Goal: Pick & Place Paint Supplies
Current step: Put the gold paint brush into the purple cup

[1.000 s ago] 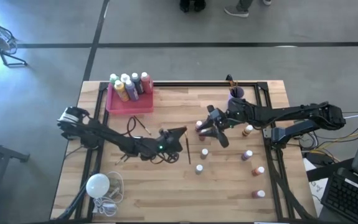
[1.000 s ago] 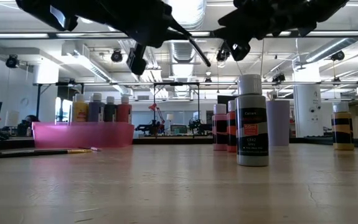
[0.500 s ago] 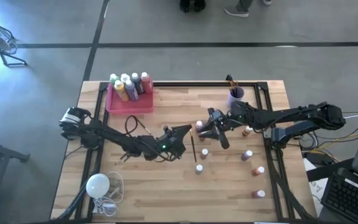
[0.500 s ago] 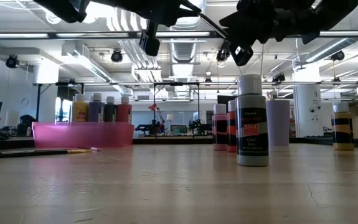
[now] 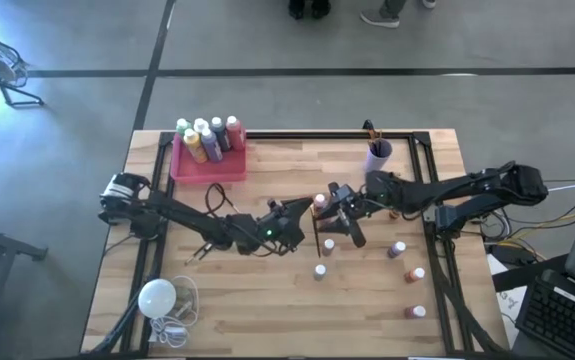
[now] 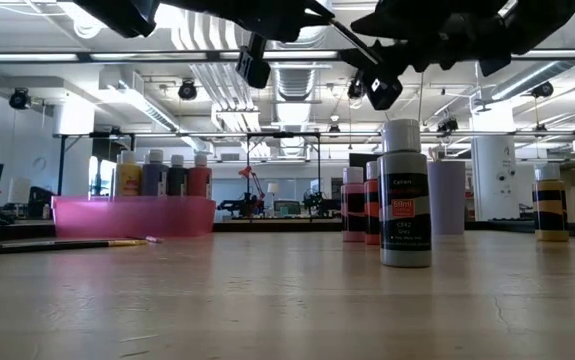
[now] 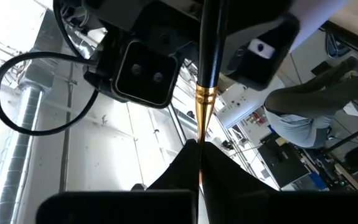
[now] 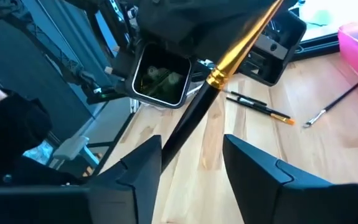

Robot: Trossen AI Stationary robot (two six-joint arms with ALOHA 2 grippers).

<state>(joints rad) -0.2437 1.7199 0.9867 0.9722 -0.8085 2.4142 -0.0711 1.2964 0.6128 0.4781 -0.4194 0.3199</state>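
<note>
Wooden tabletop (image 5: 267,300) under both arms, and I have them meeting above its middle for what I judge is a hand-over. My left gripper (image 5: 302,213) is clamped shut on a paintbrush (image 7: 208,74), pinching it near the bristle end so the long dark handle sticks out forward for the other arm to take. My right gripper (image 8: 191,152) faces it with its fingers parted and the handle lying between them, not yet squeezed as far as I can tell. I read the hand-over as needed because the purple cup (image 5: 378,150) sits behind the right gripper, on its side. Small bottles (image 5: 320,271) stand loose just below both grippers; the pink tray (image 5: 207,167) of bottles lies well beyond the left gripper.
</note>
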